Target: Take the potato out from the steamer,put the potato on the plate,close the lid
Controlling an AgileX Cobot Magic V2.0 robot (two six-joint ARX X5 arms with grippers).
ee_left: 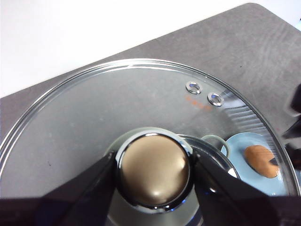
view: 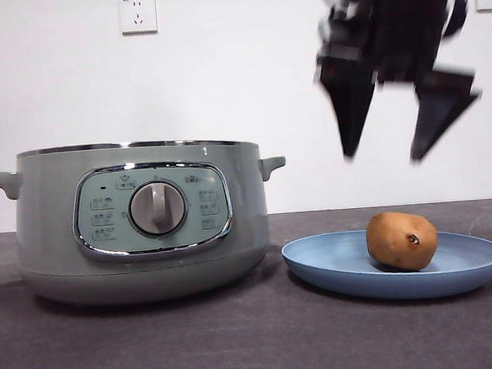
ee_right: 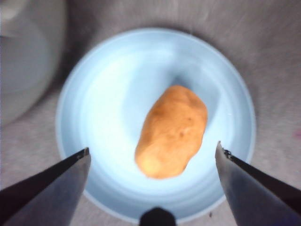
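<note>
The oval brown potato (view: 402, 240) is shown lying on the shallow light-blue plate (view: 336, 263), beside the uncovered sage-green steamer (view: 139, 221). The right gripper (view: 389, 154) is held above it, jaws spread. The domed glass lid (ee_left: 117, 117) is pinched at its knob (ee_left: 154, 170) by the left gripper (ee_left: 154, 175).

We've got the left gripper (ee_left: 153, 172) clamped on the knob (ee_left: 154, 173) of the lid (ee_left: 94, 122), one black jaw pressed against each side of it. The knob shows a rounded brownish top with a chrome ring around it. Around the knob spreads the clear glass dome, with two small metal vent holes (ee_left: 204, 92) near its rim. Through the glass beyond the knob we see the grey table (ee_left: 225, 42), part of the pot (ee_left: 214, 141) with a handle, and beside that the blue plate (ee_left: 240, 143) with the potato (ee_left: 260, 161) lying on it.
</note>
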